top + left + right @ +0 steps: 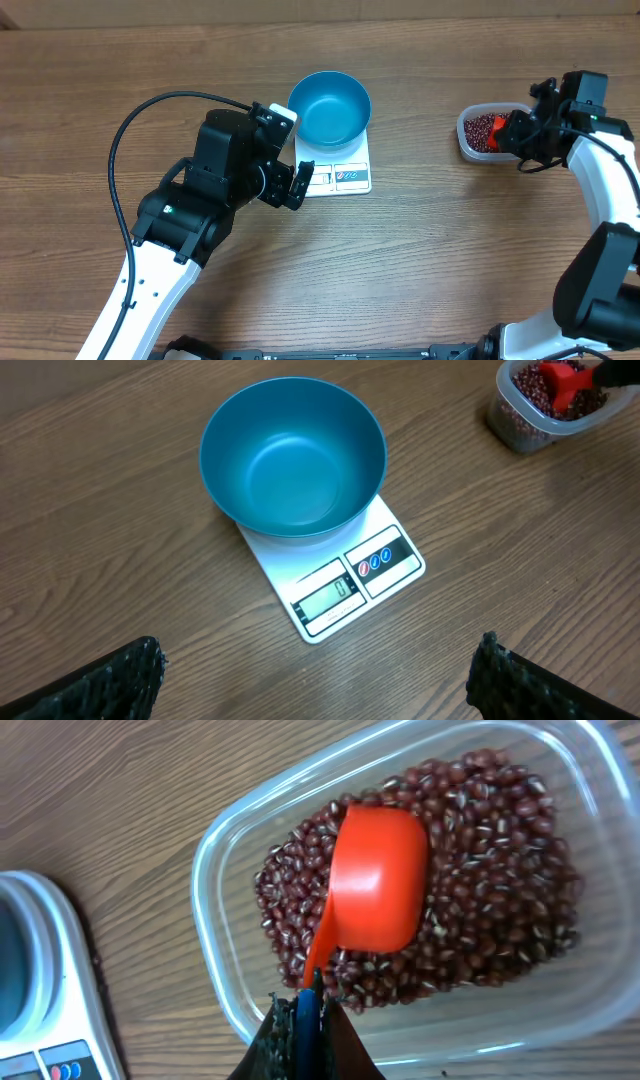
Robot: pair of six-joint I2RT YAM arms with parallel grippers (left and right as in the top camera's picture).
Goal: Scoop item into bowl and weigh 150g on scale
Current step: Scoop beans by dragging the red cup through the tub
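Beans (pixel 480 870) are all heaped in the clear tub (pixel 215 890) on the right. From the left: left gripper (pixel 298 186) spread wide holding nothing, just beside the white scale (pixel 350 177), empty blue bowl (pixel 330 105) sitting on it. Right gripper (pixel 305 1010) is pinched tight on the orange scoop (pixel 375 880) by its handle, cup resting on the beans.

1. The left arm (pixel 165 260) comes in from the table's near edge, left of middle, and reaches toward the centre.
2. The left gripper (pixel 293 145) has its jaws spread wide and holds nothing. Its fingertips (pixel 110 680) show low in the wrist view.
3. The right arm (pixel 612 190) runs along the right edge, with its wrist bent inward.
4. The right gripper (pixel 300 1015) is clamped on the handle of an orange scoop (pixel 375 880).
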